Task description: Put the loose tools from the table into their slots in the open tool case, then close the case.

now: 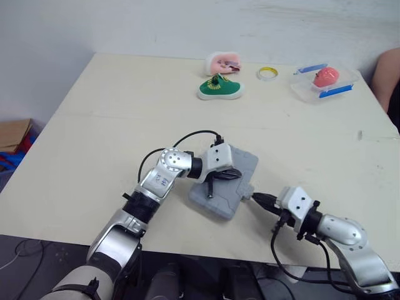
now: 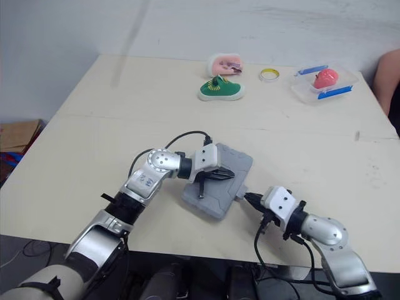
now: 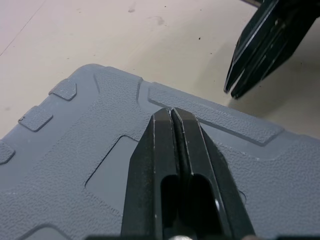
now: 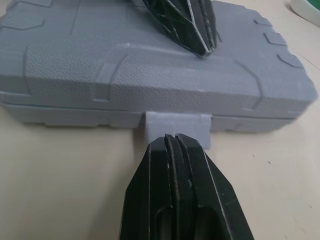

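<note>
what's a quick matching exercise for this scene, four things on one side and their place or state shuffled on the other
1 tool case
2 left claw
3 right claw
4 green shoe

a shut, at the tab on the case's side
b beside a pink object
c closed, grey
d shut, over the case's top

Pairs: 1-c, 2-d, 3-a, 4-b

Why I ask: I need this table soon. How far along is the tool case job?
Done: the tool case lies with its lid down. In hand: the left pincer, shut, rests on the lid, the right pincer, shut, points at the latch tab on the front edge. Left: probably just snapping that latch; whether it is fastened cannot be told.
</note>
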Motion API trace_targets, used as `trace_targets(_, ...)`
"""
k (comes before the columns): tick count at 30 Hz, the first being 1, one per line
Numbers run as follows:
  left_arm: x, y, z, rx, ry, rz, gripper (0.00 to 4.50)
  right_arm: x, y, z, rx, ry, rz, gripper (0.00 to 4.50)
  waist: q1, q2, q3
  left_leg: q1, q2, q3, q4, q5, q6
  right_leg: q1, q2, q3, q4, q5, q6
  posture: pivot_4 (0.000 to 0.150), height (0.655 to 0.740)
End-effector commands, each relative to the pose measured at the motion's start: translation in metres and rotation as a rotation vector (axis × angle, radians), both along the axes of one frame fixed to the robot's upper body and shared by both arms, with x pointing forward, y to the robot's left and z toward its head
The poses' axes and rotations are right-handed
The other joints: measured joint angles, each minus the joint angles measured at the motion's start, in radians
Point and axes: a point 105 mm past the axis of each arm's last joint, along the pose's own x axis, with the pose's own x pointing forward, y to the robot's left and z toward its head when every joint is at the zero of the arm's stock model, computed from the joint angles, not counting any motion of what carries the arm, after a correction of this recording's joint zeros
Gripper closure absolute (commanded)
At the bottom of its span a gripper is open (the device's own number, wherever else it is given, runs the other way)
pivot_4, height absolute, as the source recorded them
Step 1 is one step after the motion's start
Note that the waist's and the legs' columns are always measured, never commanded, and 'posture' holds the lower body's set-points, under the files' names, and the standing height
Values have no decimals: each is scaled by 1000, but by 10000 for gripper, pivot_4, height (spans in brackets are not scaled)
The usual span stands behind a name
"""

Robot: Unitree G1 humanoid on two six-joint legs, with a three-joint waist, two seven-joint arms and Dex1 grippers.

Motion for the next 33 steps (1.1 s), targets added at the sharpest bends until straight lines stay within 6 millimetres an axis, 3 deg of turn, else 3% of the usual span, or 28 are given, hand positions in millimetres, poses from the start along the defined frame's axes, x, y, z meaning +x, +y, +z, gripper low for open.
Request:
trace_targets(1, -2, 11, -34, 90, 97, 44, 45000, 6, 9, -1, -6, -22, 26, 44441, -1, 0, 0, 0, 0, 0, 0, 0, 0, 0, 0, 0, 0, 0, 0, 1500, 7400)
trace_targets(7, 1, 19, -36, 97, 99, 80, 45000, 16, 22, -9, 2, -2, 54, 44441, -8, 0, 0, 1, 0, 0, 0, 0, 0, 0, 0, 0, 1, 0, 0, 1500, 7400)
trace_targets(11, 2, 24, -38, 107, 103, 91, 45000, 24, 31, 3, 33, -47, 77, 44441, -25, 0, 0, 2, 0, 0, 0, 0, -1, 1, 0, 0, 2, 0, 0, 1500, 7400)
trace_targets(15, 0, 28, -43, 132, 118, 90, 45000, 28, 34, 1, 5, -45, 107, 44441, -30, 0, 0, 2, 0, 0, 0, 1, -1, 0, 0, 0, 3, 0, -1, 1500, 7400)
trace_targets(20, -5, 40, -63, 261, 115, 58, 45000, 33, 42, -3, -2, -8, 149, 44441, -48, -2, -2, 3, 1, 0, -1, 1, -2, 1, 0, 0, 4, 0, -1, 1500, 7400)
trace_targets(25, -7, 45, -76, 249, 196, 91, 45000, 43, 49, -4, 10, 31, 169, 44441, -55, -4, -8, 5, 2, 0, -2, 1, -2, 2, 1, 0, 4, -1, -2, 1500, 7400)
trace_targets(33, -6, 53, -77, 210, 209, 129, 45000, 49, 47, 3, 13, 30, 179, 44441, -61, -4, -9, 21, 5, -1, -5, -7, -6, 16, 1, 0, 2, -3, -6, 1500, 7400)
